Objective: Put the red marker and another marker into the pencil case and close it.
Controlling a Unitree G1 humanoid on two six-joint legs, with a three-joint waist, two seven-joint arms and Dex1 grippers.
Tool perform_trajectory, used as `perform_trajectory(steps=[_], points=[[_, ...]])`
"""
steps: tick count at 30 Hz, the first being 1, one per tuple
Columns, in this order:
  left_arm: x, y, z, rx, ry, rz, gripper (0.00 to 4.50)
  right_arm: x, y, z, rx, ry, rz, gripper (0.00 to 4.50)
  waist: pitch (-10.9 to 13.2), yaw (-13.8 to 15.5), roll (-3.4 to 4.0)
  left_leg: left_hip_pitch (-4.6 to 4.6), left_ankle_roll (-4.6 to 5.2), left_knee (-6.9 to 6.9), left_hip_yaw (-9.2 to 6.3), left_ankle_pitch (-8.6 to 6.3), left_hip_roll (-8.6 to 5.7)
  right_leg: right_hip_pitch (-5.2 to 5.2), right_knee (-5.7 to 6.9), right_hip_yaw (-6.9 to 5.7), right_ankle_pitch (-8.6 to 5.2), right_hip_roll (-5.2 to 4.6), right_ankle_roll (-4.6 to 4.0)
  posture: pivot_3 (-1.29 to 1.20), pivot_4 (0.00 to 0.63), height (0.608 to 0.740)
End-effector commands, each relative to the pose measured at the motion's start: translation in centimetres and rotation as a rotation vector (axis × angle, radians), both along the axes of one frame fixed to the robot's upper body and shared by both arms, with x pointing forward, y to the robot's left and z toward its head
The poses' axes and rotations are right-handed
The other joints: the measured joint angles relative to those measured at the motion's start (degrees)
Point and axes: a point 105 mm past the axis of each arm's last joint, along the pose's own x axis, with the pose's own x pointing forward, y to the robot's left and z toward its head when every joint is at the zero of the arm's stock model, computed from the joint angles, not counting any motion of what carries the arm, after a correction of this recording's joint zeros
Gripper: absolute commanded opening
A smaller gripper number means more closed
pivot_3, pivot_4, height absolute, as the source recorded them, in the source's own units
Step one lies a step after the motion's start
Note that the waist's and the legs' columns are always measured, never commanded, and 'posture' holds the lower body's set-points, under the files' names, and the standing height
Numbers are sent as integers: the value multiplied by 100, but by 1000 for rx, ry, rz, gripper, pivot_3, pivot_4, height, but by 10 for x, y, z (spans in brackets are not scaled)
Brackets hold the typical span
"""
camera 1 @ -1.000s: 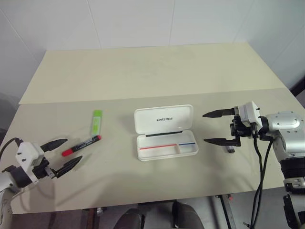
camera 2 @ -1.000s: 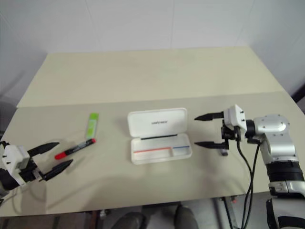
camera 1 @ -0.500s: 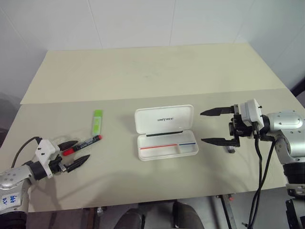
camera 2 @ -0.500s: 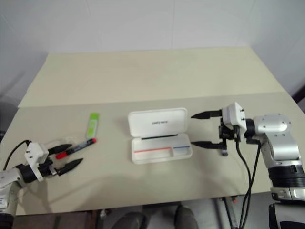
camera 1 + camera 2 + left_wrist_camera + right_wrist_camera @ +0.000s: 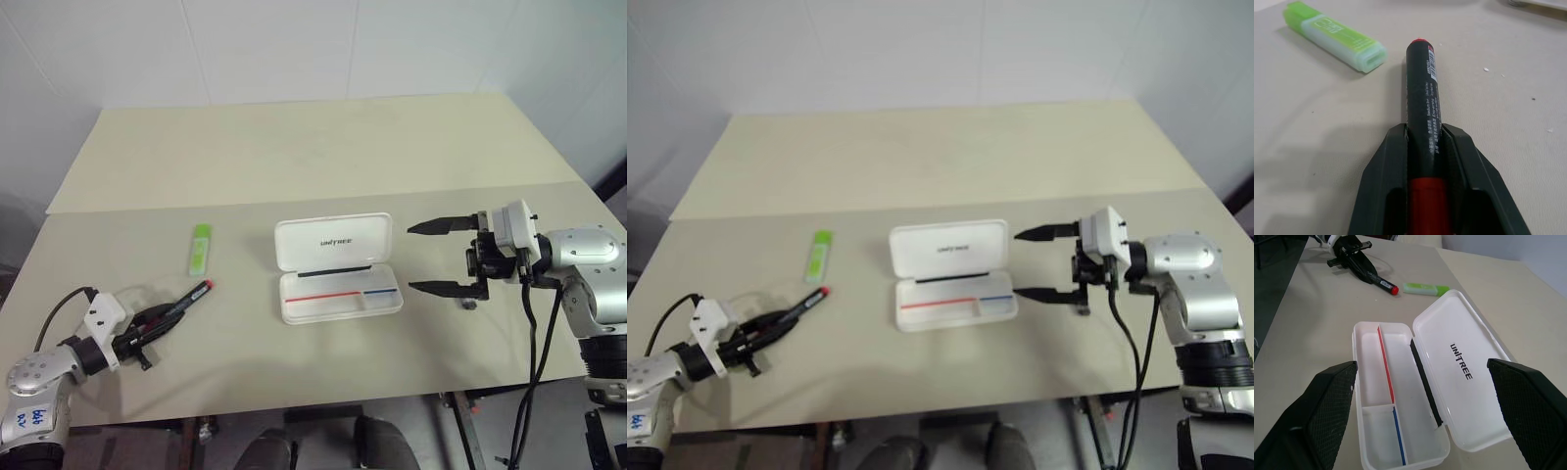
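You are pinching the red marker [image 5: 1424, 122] in the left end effector [image 5: 147, 323] — right end effector [image 5: 443, 257] spread beside the open pencil case [image 5: 338, 269] — so next you are lifting it clear and carrying it over.

The case [image 5: 950, 275] lay open on the table [image 5: 921, 157], its lid tipped back on the far side. Left of the case lay the green marker [image 5: 819, 256], well apart from it. Nearer than that marker, further left of the case, the left gripper [image 5: 764, 326] was closed on the red marker [image 5: 795, 310], whose red tip pointed toward the case. Just right of the case hung the right gripper [image 5: 1033, 262], its fingers wide apart and pointing at the case.
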Motion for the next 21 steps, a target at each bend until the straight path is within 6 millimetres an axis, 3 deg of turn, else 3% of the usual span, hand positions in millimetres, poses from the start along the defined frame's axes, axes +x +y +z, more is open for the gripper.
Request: perform_trajectory(steps=[1,8,16,21], points=[[3,-23,31,-38,-130,-51,630,0,-3,7,22,-37,-8,4500,0,-4,-6,-7,6,1,-1,-4,-4,-6,1,-1,2,-2,-2,0,150,740],[-5,-76,80,-107,-274,-192,630,0,-4,-1,33,-21,-20,4500,4,-40,-7,-11,29,3,1,-36,-13,-24,-1,-12,4,-7,-3,0,150,740],[-16,-127,92,-75,-248,-413,630,-2,-5,-4,41,-15,-30,4500,9,-10,-4,-12,38,3,11,-45,-27,-21,-25,-10,3,-12,-3,0,150,740],[-3,-161,88,-72,-238,-500,630,-3,-10,-4,40,-15,-54,4500,9,2,-3,-10,37,16,16,-43,-25,-9,-28,-9,3,-10,-2,0,150,740]])
